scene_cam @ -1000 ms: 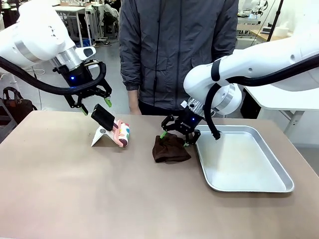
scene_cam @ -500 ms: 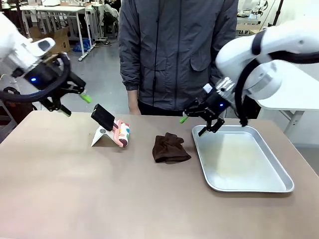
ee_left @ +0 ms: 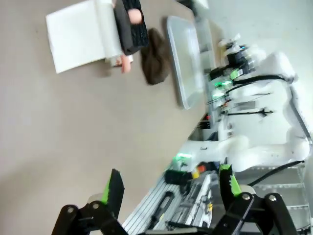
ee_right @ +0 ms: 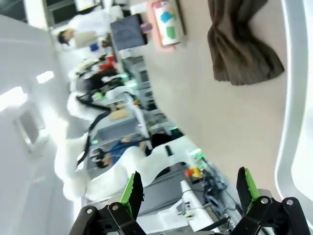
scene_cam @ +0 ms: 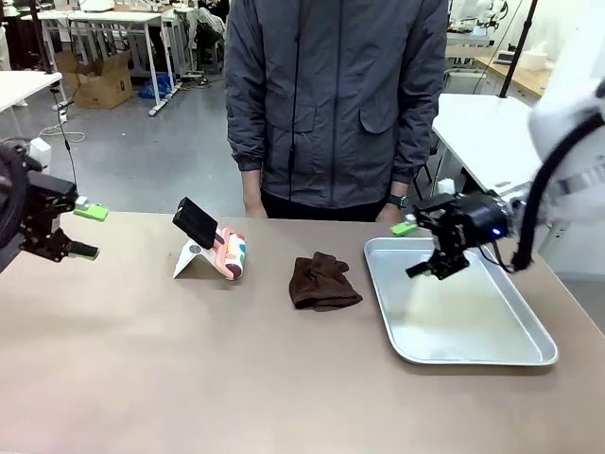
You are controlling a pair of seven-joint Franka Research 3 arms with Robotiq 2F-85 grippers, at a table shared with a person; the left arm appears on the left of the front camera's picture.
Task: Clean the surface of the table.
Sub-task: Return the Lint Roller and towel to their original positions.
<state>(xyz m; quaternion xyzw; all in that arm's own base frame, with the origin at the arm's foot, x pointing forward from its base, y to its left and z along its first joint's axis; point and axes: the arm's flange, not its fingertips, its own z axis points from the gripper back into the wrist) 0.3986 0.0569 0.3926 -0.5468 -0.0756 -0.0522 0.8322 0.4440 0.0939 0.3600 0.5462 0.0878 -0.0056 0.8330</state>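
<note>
Cloth (scene_cam: 322, 282) btwn phone stand (scene_cam: 193, 257) (left) & tray (scene_cam: 529, 326)

even, bright overhead light fell on the matte brownish-taupe surface (scene_cam: 189, 359); shadows were soft, the shiny rectangular metal tray (scene_cam: 473, 340) showed mild glare, and both wrist views were tilted and motion-blurred.

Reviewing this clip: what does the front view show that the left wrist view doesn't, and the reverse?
Front view alone: the person's jacket at the far edge and the left gripper seen side-on, open at the table's left end. Left wrist view alone: that gripper's green-padded fingers from behind, spread and empty. Both: the table, brown cloth, silver tray, the black device on its white stand and the right gripper.
</note>
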